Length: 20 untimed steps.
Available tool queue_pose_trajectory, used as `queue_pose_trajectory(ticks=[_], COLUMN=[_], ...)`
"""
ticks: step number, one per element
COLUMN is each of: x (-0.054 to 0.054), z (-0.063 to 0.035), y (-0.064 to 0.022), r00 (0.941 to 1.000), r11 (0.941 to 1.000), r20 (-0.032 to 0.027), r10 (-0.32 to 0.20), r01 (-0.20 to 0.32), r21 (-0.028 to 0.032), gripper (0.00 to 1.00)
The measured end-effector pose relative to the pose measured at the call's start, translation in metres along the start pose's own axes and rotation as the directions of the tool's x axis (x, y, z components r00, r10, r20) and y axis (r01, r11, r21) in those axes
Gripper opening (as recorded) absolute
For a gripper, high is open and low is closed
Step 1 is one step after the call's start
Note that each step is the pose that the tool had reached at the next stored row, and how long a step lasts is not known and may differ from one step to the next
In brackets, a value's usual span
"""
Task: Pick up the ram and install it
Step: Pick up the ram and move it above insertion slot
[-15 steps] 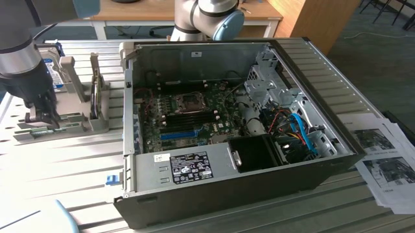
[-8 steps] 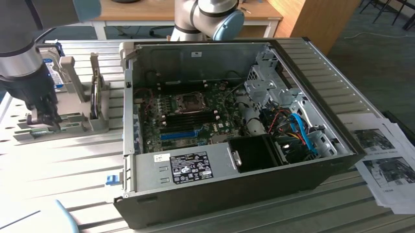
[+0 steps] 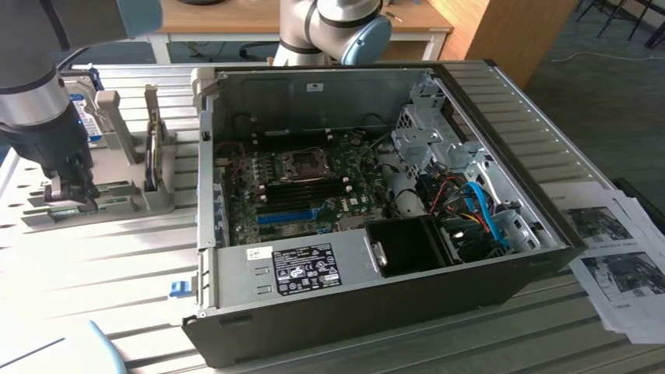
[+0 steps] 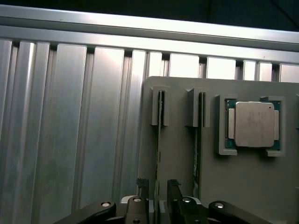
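Observation:
Two ram sticks stand on edge in slots of a grey holder [image 4: 187,196]. One ram [image 4: 159,135] runs between the tips of my gripper [image 4: 157,183], and the other ram [image 4: 198,140] sits one slot over. The jaws are open, one finger [image 4: 141,184] on each side of the nearer stick, not clamped on it. In the exterior view my gripper [image 3: 68,191] hangs low over the holder [image 3: 114,204] at the exterior view's left, beside the open computer case [image 3: 364,202]. The motherboard's dark memory slots [image 3: 311,187] lie inside the case.
A square silver CPU [image 4: 253,123] rests in a pocket of the holder near the sticks. A blue-labelled hard drive [image 3: 89,117] stands behind the holder. Papers [image 3: 618,257] lie at the exterior view's right. The ribbed metal table [image 4: 70,140] runs beside the holder.

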State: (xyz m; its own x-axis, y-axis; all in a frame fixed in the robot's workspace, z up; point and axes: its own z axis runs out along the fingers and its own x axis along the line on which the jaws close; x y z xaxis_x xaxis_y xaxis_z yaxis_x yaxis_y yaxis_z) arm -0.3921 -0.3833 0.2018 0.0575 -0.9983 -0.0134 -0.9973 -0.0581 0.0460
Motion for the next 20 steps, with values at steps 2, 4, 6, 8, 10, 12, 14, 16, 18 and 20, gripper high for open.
queue_pose_trajectory(ticks=[2, 4, 6, 8, 10, 12, 14, 16, 18, 20], x=[0.0002, 0.0004, 0.0004, 0.0004, 0.0004, 0.0004, 0.0004, 0.0004, 0.0004, 0.0004], z=[0.0002, 0.0007, 0.0015, 0.0021, 0.0023, 0.0032, 0.0036, 0.0036, 0.0037, 0.0037], y=[0.0, 0.0, 0.0, -0.0001, -0.0001, -0.0001, -0.0001, -0.0001, -0.0001, -0.0001], r00=[1.0, 1.0, 1.0, 1.0, 1.0, 1.0, 1.0, 1.0, 1.0, 1.0], r11=[1.0, 1.0, 1.0, 1.0, 1.0, 1.0, 1.0, 1.0, 1.0, 1.0], r20=[-0.0001, -0.0002, -0.0002, -0.0001, -0.0002, 0.0, -0.0002, -0.0002, -0.0001, -0.0001], r10=[0.0, 0.0, 0.0, 0.0, 0.0, 0.0, 0.0, 0.0, 0.0, 0.0], r01=[0.0, 0.0, 0.0, 0.0, 0.0, 0.0, 0.0, 0.0, 0.0, 0.0], r21=[-0.0001, -0.0003, -0.0003, -0.0003, -0.0003, 0.0, -0.0004, -0.0004, -0.0002, -0.0002], gripper=[0.29, 0.29, 0.29, 0.29, 0.29, 0.29, 0.29, 0.29, 0.29, 0.29])
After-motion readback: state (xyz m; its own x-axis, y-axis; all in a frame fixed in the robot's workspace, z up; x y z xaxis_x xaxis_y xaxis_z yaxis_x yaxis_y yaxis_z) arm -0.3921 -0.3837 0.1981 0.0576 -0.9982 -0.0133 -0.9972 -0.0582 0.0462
